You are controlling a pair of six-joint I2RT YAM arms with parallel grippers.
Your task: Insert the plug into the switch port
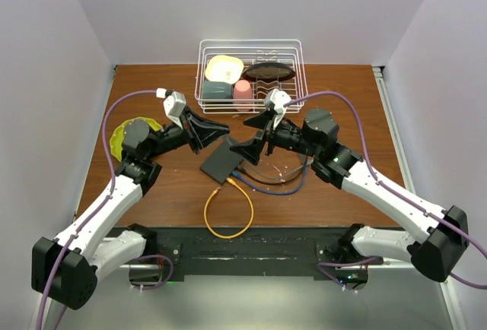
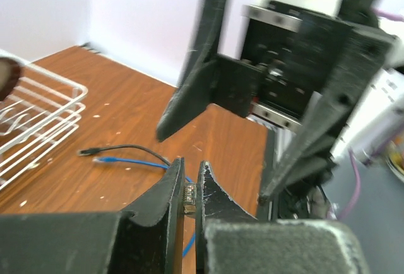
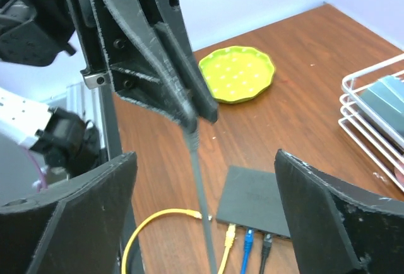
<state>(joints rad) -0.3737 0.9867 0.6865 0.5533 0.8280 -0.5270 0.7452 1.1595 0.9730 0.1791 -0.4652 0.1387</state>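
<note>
Switch box (image 1: pixel 219 163), dark grey, lies on the desk (image 1: pixel 342 117) at the centre of the top view. Its port edge faces lower right, where yellow, blue and black cables (image 3: pixel 246 242) already sit. Right pincer (image 1: pixel 240 138) stands spread wide by it, apparently leaving room. Left pincer (image 1: pixel 224 128) is pressed together on the small clear plug (image 2: pixel 189 196), with the grey cable (image 3: pixel 199 185) hanging below, likely for lining up with a free port.

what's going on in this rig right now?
The left hand is shut on the plug, held off the table near the switch, with its grey cable hanging down. The right hand faces it, open and holding nothing. Three other cables sit in the switch's near edge. The held plug is not in a port yet.
</note>
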